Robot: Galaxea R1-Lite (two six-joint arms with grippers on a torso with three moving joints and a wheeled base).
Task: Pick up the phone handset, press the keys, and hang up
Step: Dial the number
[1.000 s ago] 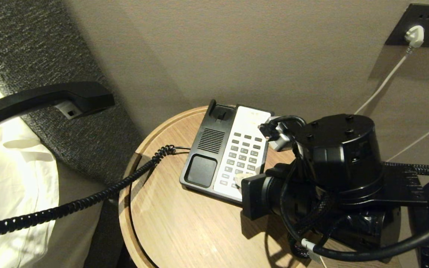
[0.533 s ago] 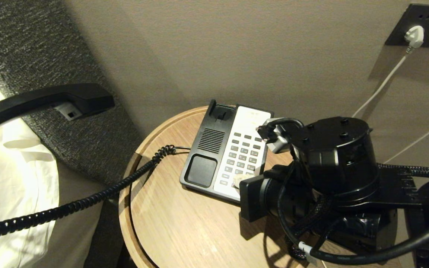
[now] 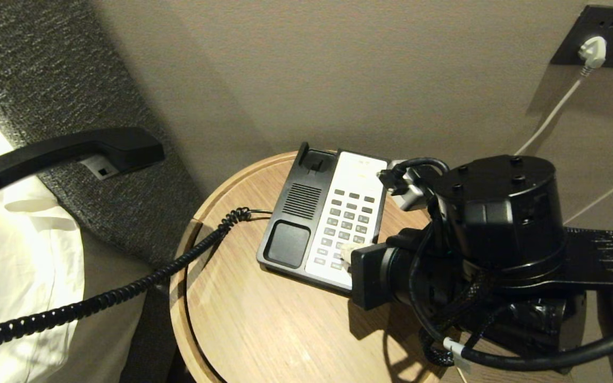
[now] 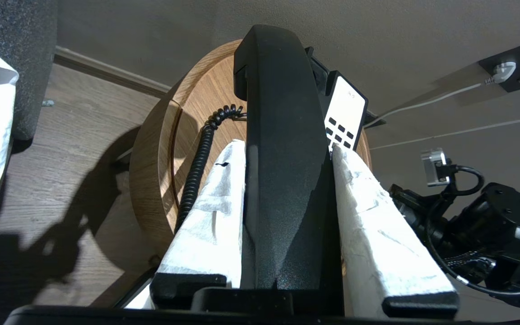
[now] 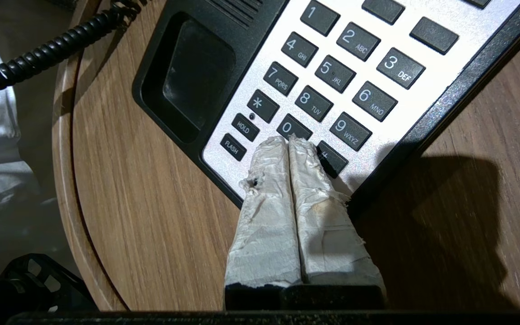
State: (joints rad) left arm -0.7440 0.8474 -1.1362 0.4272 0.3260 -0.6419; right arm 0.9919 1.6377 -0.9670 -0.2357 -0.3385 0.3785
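Step in hand: key pressing. Left gripper (image 4: pixel 287 180) has its taped fingers (image 4: pixel 217 203) clamped on the phone handset (image 3: pixel 80 146), held in the air off to the left over the bed (image 3: pixel 14 255), well apart from the phone base (image 3: pixel 290 213). Coiled cord (image 3: pixel 125 287) runs from the base down off the left edge of the table (image 3: pixel 264 330).

Right gripper (image 5: pixel 289 142) comes in from the near right, fingers (image 5: pixel 266 198) pressed together into one tip, sitting at the near edge of the 0 in the keys (image 5: pixel 327 85) (contact looks likely, can't confirm a full press).

Next, my read: lift the tip clear, step to another key or back the arm away, then bring the handset over the empty cradle on the base's left side and seat it. Cord slack could snag.

Surface: round wood-grain table with a raised rim. Room: beige wall, dark textured headboard (image 3: pixel 46 69) far left, wall socket (image 3: pixel 602 37) far right with a white plug and cable.
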